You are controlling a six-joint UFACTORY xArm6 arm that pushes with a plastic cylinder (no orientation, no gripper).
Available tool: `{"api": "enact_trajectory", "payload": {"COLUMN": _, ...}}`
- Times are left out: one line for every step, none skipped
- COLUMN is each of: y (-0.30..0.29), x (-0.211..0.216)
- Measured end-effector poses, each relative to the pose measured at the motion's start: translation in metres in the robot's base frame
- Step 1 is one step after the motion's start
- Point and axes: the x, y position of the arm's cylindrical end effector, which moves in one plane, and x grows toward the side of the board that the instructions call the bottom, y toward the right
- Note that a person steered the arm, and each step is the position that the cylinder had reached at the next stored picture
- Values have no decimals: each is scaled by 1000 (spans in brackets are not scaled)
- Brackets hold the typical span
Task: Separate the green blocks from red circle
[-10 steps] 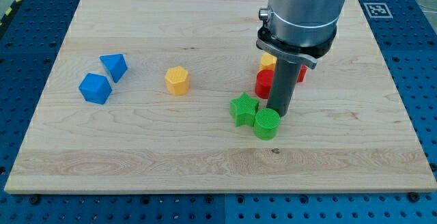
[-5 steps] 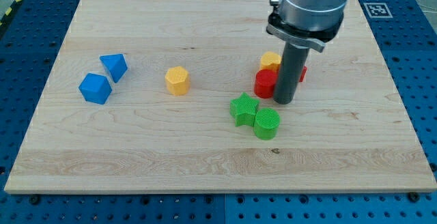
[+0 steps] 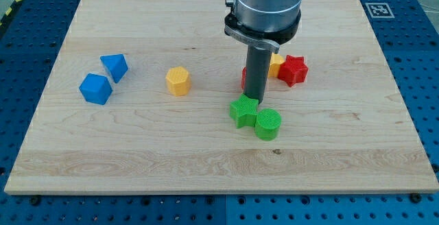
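Right above the green star [image 3: 243,109], toward the view's top, my tip [image 3: 254,100] comes down on the wooden surface [image 3: 137,153], its end touching or just short of the star's upper edge. No pincer is fitted to this arm, only the straight dark rod under its grey cylinder, so nothing is being held. The green star lies near the middle of the surface, and the green cylinder [image 3: 268,124] sits touching it on the side toward the view's right and bottom. Behind the rod, just toward the view's top from the star, a sliver of red [image 3: 244,79] shows at the rod's left edge; that is probably the red circle, though the rod hides nearly all of it and I cannot make out its shape. It seems close to the star but whether they touch I cannot tell. Up and to the view's right of the star are a yellow block [image 3: 276,64], partly hidden, and a red star [image 3: 293,70] touching it. Well off to the view's left of the green star stands a yellow hexagonal block [image 3: 178,81], and farther left two blue blocks, one [image 3: 114,66] above the other [image 3: 95,88], just beside each other.
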Motion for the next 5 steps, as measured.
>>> {"api": "enact_trajectory", "payload": {"y": 0, "x": 8}}
{"api": "enact_trajectory", "payload": {"y": 1, "x": 21}}
{"api": "enact_trajectory", "payload": {"y": 1, "x": 23}}
{"api": "enact_trajectory", "payload": {"y": 8, "x": 22}}
{"api": "enact_trajectory", "payload": {"y": 31, "x": 12}}
